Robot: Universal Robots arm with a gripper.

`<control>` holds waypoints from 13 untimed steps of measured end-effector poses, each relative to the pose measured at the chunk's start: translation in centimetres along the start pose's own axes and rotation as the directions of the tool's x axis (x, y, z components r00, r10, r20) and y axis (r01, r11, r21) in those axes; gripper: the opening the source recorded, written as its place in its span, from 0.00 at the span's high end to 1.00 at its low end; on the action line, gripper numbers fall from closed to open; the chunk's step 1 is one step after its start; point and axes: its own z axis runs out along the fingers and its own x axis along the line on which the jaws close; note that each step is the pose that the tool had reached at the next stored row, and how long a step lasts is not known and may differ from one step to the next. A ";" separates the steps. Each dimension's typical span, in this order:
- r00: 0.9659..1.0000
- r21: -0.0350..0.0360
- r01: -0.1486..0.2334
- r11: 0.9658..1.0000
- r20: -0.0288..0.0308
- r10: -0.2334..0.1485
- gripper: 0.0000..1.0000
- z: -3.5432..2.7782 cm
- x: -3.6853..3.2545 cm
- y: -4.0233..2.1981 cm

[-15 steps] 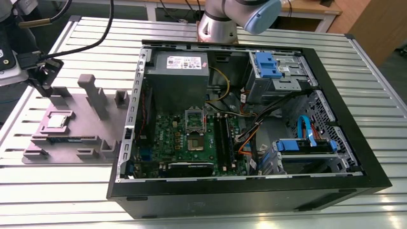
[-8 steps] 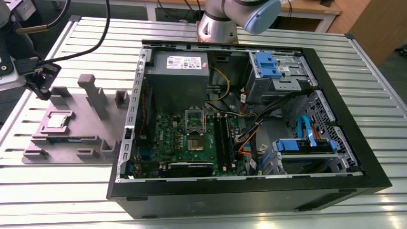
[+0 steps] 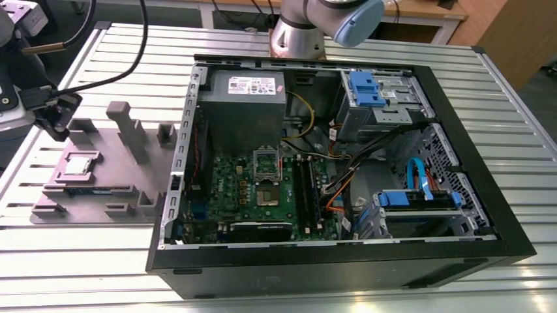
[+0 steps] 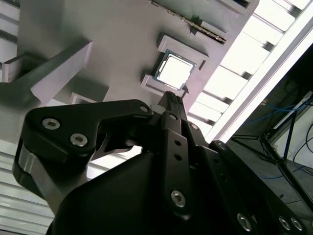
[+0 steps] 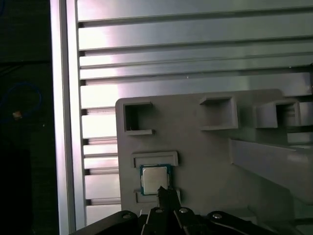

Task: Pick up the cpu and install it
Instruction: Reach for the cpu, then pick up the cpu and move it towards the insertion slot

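Gripper: fingertips pressed together, holding nothing, poised above and just short of the cpu. In the first wrist view the tip overlaps the near edge of the cpu; contact cannot be told. The cpu lies flat in a square recess of the grey holder on the slatted table, at the exterior view's left of the open case. Handling, as judged: light, rigid, smooth-topped and likely slippery, with a delicate underside. It is best taken by two opposite edges and kept level.
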 end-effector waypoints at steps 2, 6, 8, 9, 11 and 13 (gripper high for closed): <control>1.000 0.000 0.000 1.000 0.000 0.000 0.89 0.28 0.05 -0.04; 1.000 0.000 0.000 1.000 0.000 0.000 0.89 0.58 0.06 -0.05; 1.000 0.000 0.000 1.000 0.000 0.000 0.89 0.82 0.07 -0.06; 1.000 0.000 0.000 1.000 0.000 0.000 0.89 0.84 0.07 -0.06; 1.000 0.001 0.000 1.000 -0.001 0.000 0.89 0.84 0.07 -0.06; 1.000 0.000 0.000 1.000 0.000 0.000 0.89 0.92 0.07 -0.07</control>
